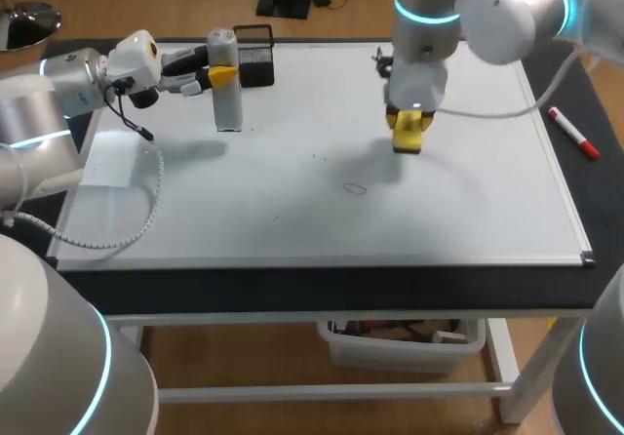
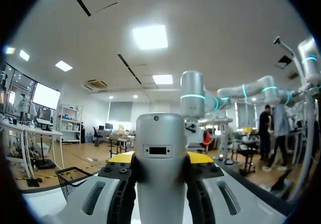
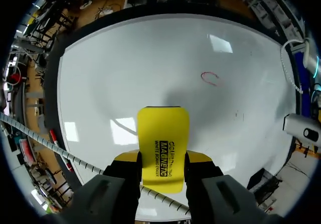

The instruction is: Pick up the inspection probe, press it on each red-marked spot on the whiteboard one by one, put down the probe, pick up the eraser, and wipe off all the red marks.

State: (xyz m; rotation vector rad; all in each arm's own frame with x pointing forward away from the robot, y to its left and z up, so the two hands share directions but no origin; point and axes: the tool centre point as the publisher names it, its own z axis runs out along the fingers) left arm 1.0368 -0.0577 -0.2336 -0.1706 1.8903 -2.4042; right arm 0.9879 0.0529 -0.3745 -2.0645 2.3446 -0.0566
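A grey inspection probe [image 1: 226, 94] is held upright in the air over the back left of the whiteboard [image 1: 292, 220], with my left gripper [image 1: 216, 72] shut on its upper part. In the left wrist view the probe [image 2: 160, 174] fills the gap between the yellow-tipped fingers [image 2: 122, 157]. My right gripper [image 1: 409, 121] is shut on a yellow eraser [image 1: 409, 135] over the board's back middle, its shadow falling to the left. One red loop mark [image 1: 354, 188] lies nearer the front, left of the eraser. From the right wrist, the eraser [image 3: 163, 138] points toward the red mark [image 3: 210, 78] ahead.
A black mesh basket [image 1: 255, 55] sits at the board's back edge, just right of the probe. A red marker [image 1: 572, 133] lies on the dark table right of the board. A coiled cable [image 1: 127, 230] trails over the board's left side.
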